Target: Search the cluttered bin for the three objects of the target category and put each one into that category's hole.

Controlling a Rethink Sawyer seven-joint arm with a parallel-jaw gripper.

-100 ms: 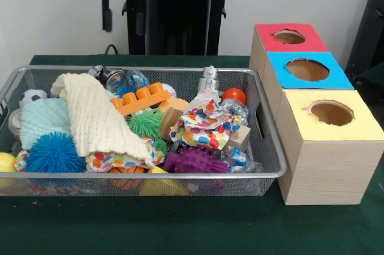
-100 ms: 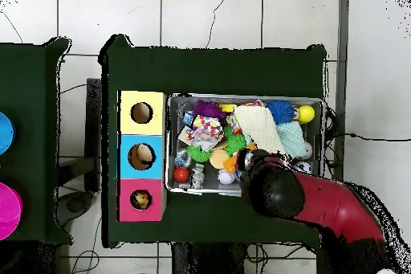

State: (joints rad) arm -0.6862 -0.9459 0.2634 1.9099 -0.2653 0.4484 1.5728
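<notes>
A: Where does the sorting stand?

B: Early, I'd judge. The wire bin (image 1: pixel 264 174) on the green surface (image 1: pixel 180 231) is heaped full: a cream knitted cloth (image 1: pixel 96 117), a blue spiky ball (image 1: pixel 54 153), a purple spiky toy (image 1: pixel 195 160), an orange block (image 1: pixel 141 100), a dotted cloth (image 1: pixel 207 124).

A: And the holes?

B: Three boxes stand just right of the bin in the front view: red (image 1: pixel 288 38) far, blue (image 1: pixel 307 70) in the middle, yellow (image 1: pixel 333 114) near. From overhead, something shows inside the red hole (image 2: pixel 141 200) and a pale shape inside the blue one (image 2: pixel 142 156); the yellow hole looks dark. So maybe some pieces are in, but I can't tell what they are.

A: Which category is the target?

B: The pictures don't say, so I can't single out the three objects; any left would lie in that clutter.

A: The claw?

B: The arm (image 2: pixel 321 202) hangs over the bin's edge nearest the robot. The claw is open and holding nothing. Most of the work looks undone.
</notes>
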